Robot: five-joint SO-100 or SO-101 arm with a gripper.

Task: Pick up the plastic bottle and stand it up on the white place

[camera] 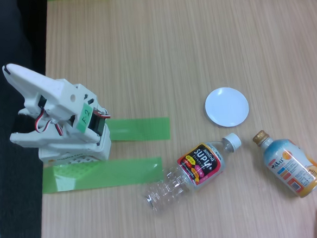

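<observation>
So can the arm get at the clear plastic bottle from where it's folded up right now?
Probably yes. The plastic bottle lies on its side on open table, right of the arm's base in the fixed view, with nothing between them. The gold-capped bottle and white plate lie apart from it. Actual reach can't be judged.

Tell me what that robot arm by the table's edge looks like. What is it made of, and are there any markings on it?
In the fixed view, the arm looks like smooth white plastic, with rounded shells and a long tapering white piece at the top left. Black motor blocks sit between the white parts, and thin red and white wires loop along its left side. A small green sticker with handwritten characters is on its side.
</observation>
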